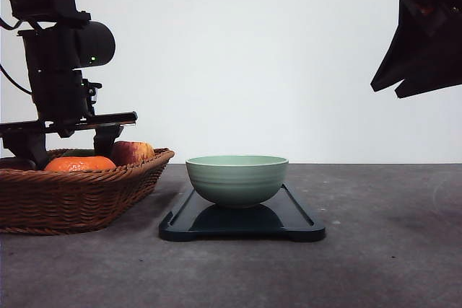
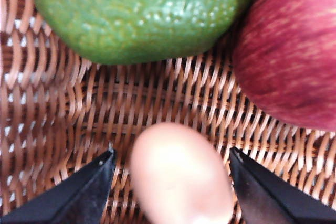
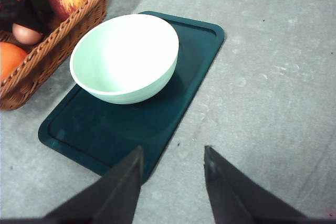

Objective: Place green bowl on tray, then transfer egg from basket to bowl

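The egg (image 2: 181,174) lies on the woven floor of the basket (image 2: 63,124), right between my left gripper's (image 2: 173,163) two black fingers (image 2: 84,192), which stand apart on either side of it with a gap showing at each; they are not closed on it. Just beyond the egg sit a green avocado-like fruit (image 2: 139,14) and a red apple (image 2: 289,51). From my right wrist I see the egg (image 3: 26,34) tucked in the basket (image 3: 68,24) beside an orange (image 3: 10,59). In the front view my left arm reaches down into the basket (image 1: 79,196). The green bowl (image 1: 237,178) stands upright on the tray (image 1: 289,225), toward the end nearer the basket. The tray rests on the grey table (image 1: 390,250), just beside the basket. My right gripper (image 3: 173,169) hangs high above the table, its fingers spread and holding nothing.
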